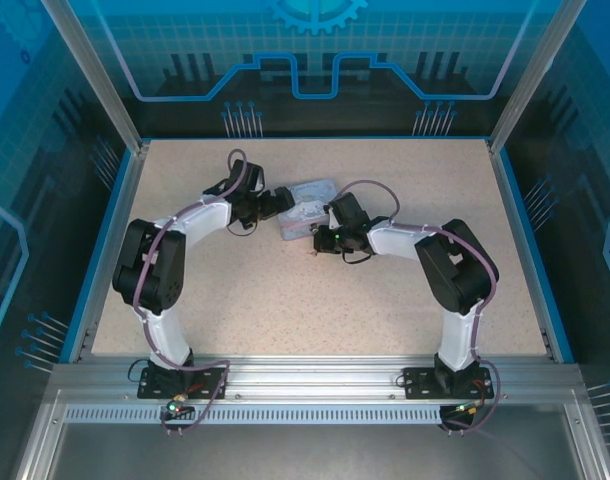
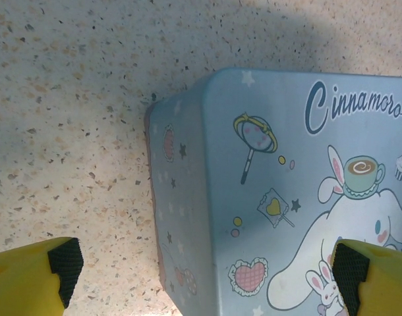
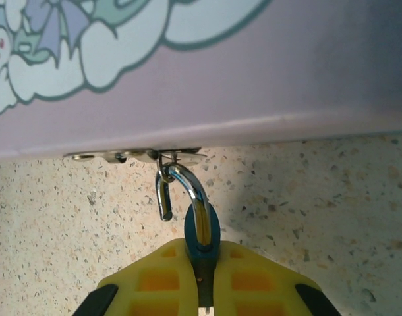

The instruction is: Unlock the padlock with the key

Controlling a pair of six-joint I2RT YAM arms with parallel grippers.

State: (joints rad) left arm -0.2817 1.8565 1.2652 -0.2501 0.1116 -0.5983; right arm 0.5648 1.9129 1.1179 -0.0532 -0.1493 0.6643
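The padlock [image 3: 200,214] is glossy polished metal, the tin [image 2: 207,197] smooth and painted, the table [image 2: 69,131] matt, speckled

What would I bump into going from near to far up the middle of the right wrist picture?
right gripper → padlock → metal hasp → tin

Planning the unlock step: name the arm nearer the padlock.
Right. The right arm has its jaws shut on the padlock, whose shackle hangs from the tin's hasp. The left arm holds its jaws open at the tin's left end, apart from the padlock.
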